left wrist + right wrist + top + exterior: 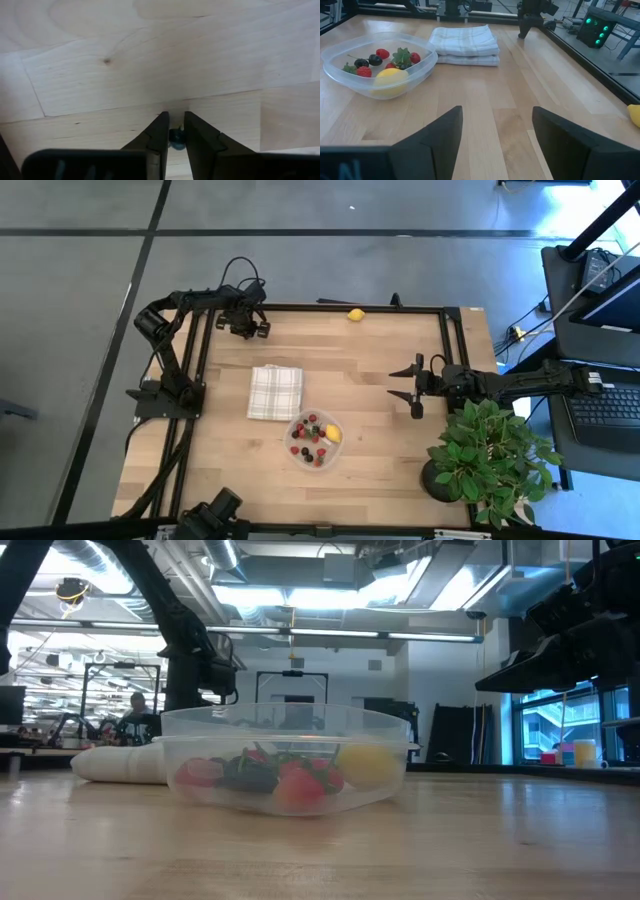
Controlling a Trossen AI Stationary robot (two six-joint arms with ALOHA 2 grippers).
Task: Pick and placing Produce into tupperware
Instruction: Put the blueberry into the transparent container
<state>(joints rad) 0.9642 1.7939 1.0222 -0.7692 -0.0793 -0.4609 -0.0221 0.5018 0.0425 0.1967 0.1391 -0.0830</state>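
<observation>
I've got the left gripper (258, 330) down at the far left corner of the table (380, 380), and in its wrist view the fingers (159, 136) are pinched in on a small dark berry (176, 138), which sits right between the tips against the wood. The right gripper (410, 393) hangs over the right side of the table, just ahead of the potted plant (490, 455), and its fingers (437, 137) stand well spread with nothing between them.

The clear tupperware (315, 441) sits near the middle of the table, toward the near edge, just beside the folded checked cloth (275, 392). From the right wrist I can see it already holds red berries (382, 53), dark berries (375, 60), something with green leaves, and one lemon (390, 77) against the wall. The low view shows the same load through the clear wall (290, 775).

A second lemon (355, 314) lies alone at the far edge of the table, well apart from the container; it also peeks in at the edge of the right wrist view (634, 115)
</observation>
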